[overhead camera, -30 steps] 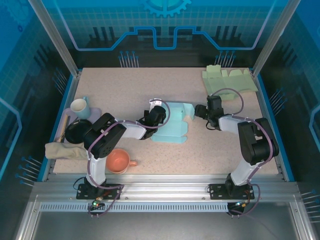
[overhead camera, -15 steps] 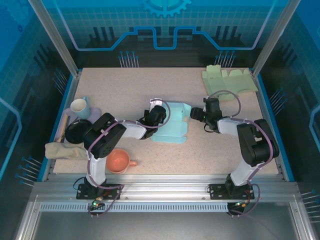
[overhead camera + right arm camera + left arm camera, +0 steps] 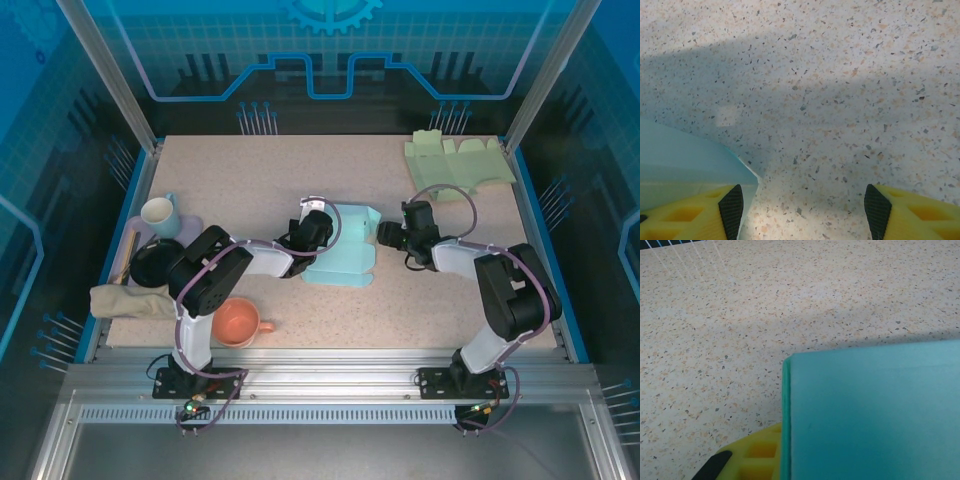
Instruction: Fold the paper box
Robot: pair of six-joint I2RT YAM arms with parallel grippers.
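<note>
The paper box [image 3: 345, 252] is a pale teal, partly folded sheet lying mid-table. My left gripper [image 3: 316, 226] is at its left edge, shut on a raised panel. In the left wrist view that teal panel [image 3: 870, 415] stands face-on against one yellow finger [image 3: 757, 455]; the other finger is hidden behind it. My right gripper [image 3: 388, 235] is low over the table just right of the box, open, with bare tabletop between its pads. In the right wrist view [image 3: 804, 212] the box's corner [image 3: 690, 155] sits by the left pad [image 3: 732, 210].
A flat pale green cardboard sheet [image 3: 458, 160] lies at the back right corner. Along the left side are a white mug [image 3: 160, 212], a black bowl [image 3: 155, 264], a beige cloth [image 3: 125, 300] and an orange cup [image 3: 238, 322]. A blue rim [image 3: 535, 240] bounds the table.
My right gripper has slid left across the table, closing in on the box's right edge. The left gripper and the box have stayed put.
</note>
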